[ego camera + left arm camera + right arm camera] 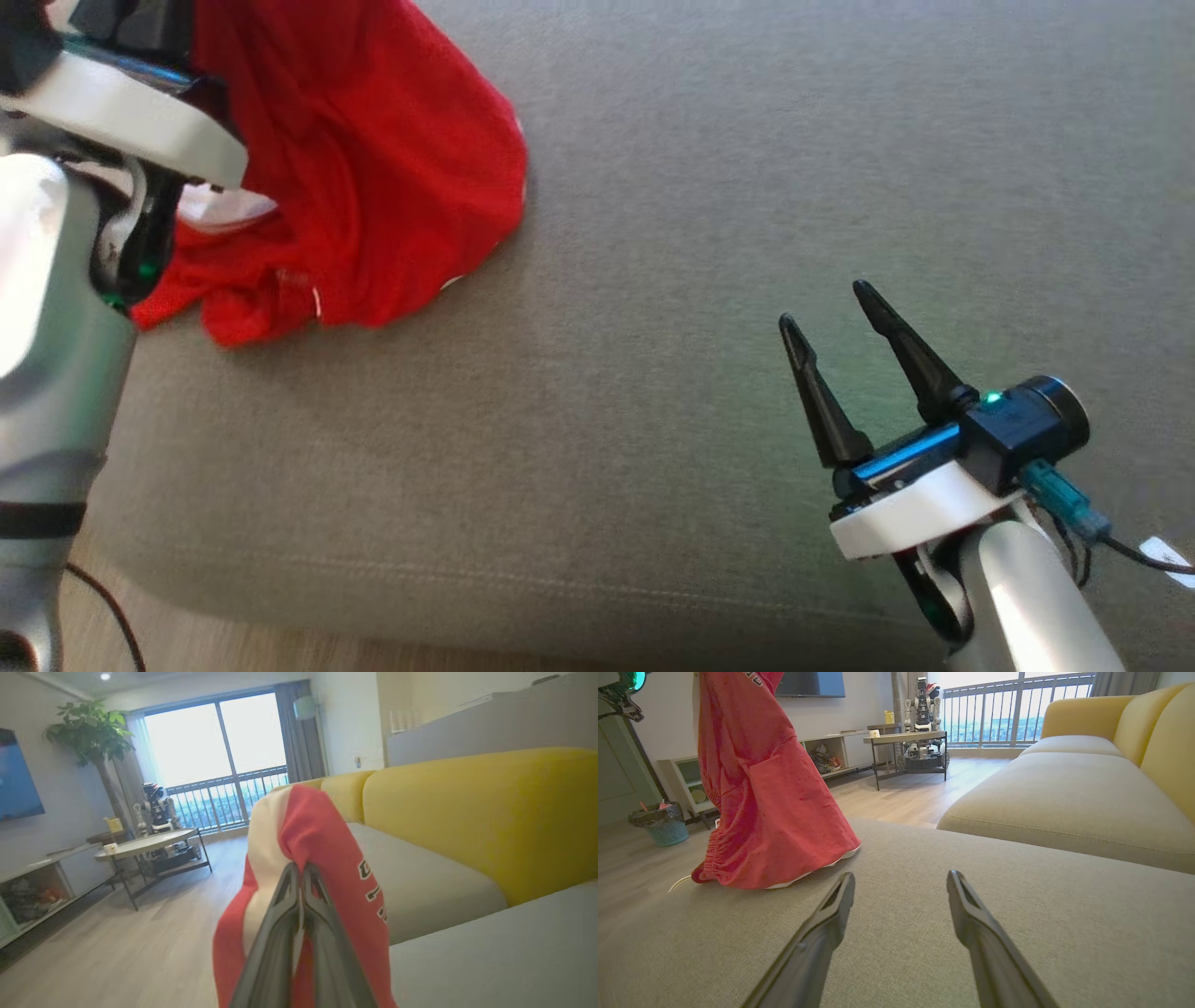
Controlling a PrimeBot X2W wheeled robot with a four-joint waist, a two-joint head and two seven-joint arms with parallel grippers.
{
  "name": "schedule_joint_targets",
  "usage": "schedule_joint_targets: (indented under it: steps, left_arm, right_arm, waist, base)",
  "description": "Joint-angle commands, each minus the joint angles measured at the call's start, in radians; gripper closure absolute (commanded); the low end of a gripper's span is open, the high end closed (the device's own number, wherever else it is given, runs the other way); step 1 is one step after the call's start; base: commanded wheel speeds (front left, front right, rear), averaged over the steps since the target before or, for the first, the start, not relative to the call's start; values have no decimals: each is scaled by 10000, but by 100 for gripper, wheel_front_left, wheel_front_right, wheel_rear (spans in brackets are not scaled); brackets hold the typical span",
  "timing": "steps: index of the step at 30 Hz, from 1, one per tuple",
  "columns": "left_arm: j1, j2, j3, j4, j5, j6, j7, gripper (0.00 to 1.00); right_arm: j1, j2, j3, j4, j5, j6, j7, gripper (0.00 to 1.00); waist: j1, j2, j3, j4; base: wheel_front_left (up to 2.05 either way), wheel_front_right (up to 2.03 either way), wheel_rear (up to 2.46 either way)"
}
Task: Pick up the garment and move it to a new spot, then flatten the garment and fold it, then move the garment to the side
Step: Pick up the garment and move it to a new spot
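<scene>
A red garment with white trim hangs from above at the upper left of the head view, its lower end resting bunched on the grey sofa cushion. In the left wrist view my left gripper is shut on a fold of the garment, which drapes over the fingertips. The right wrist view shows the garment hanging down to the cushion, left of and beyond my right gripper. In the head view my right gripper stands open low over the cushion at the lower right, holding nothing.
The cushion's front edge runs along the bottom, with wood floor below. A yellow sofa back rises beyond. A round side table with a large wheeled robot behind it, a TV shelf and a waste basket stand across the floor.
</scene>
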Motion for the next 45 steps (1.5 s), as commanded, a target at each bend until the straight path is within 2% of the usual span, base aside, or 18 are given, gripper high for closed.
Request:
schedule_joint_targets:
  steps: [1, 11, 20, 26, 29, 32, 35, 36, 38, 41, 45]
  left_arm:
    - [-546, 598, 337, -555, 87, 38, 21, 100]
    - [-1124, 1002, 35, -2742, 319, 107, 1257, 100]
    - [-1661, 1005, -236, -4066, 275, 115, 2292, 100]
    - [-1736, 932, -556, -4013, 218, 96, 2911, 100]
    - [-1681, 841, -740, -3807, 212, 100, 3128, 100]
    - [-1600, 760, -1044, -3313, 323, 86, 3327, 100]
    - [-1601, 758, -1171, -2250, 379, 82, 3330, 100]
    - [-1635, 786, -1179, -1959, 406, 70, 3266, 87]
    - [-1671, 769, -1166, -1436, 408, 80, 3108, 0]
    - [-1723, 724, -1255, -866, 419, -10, 2790, 0]
    - [-1536, 500, -1295, -605, 338, 22, 2187, 0]
  right_arm:
    - [-159, 17, 315, -284, 180, -2, -93, 0]
    - [-351, 17, 572, -542, 1099, -2, -93, 0]
    - [-415, 17, 568, -706, 1581, -2, -93, 0]
    - [-599, 17, 613, -948, 1992, -2, -93, 0]
    - [-651, 17, 623, -1021, 2089, -2, -93, 0]
    - [-746, 17, 657, -1140, 2254, -2, -93, 0]
    - [-889, 17, 806, -1300, 2482, -2, -93, 0]
    - [-920, 17, 842, -1331, 2534, -2, -93, 0]
    - [-948, 17, 878, -1380, 2604, -2, -93, 0]
    - [-955, 17, 808, -1436, 2662, -2, -93, 0]
    - [-932, 17, 695, -1469, 2477, -2, -93, 0]
  waist:
    - [1, 0, -317, -425]
    - [1, 0, -594, -2467]
    - [1, 0, -454, -4377]
    - [1, 0, 63, -5573]
    - [1, 0, 273, -5855]
    - [1, 0, 609, -6245]
    - [1, 0, 1069, -6684]
    - [1, 0, 1172, -6769]
    - [1, 0, 1329, -6869]
    - [1, 0, 1446, -6841]
    - [1, 0, 1302, -6387]
  base:
    - [0, 0, 0]
    - [0, 0, 0]
    - [0, 0, 0]
    - [0, 0, 0]
    - [0, 0, 0]
    - [0, 0, 0]
    - [0, 0, 0]
    - [0, 0, 0]
    - [0, 0, 0]
    - [0, 0, 0]
    - [0, 0, 0]
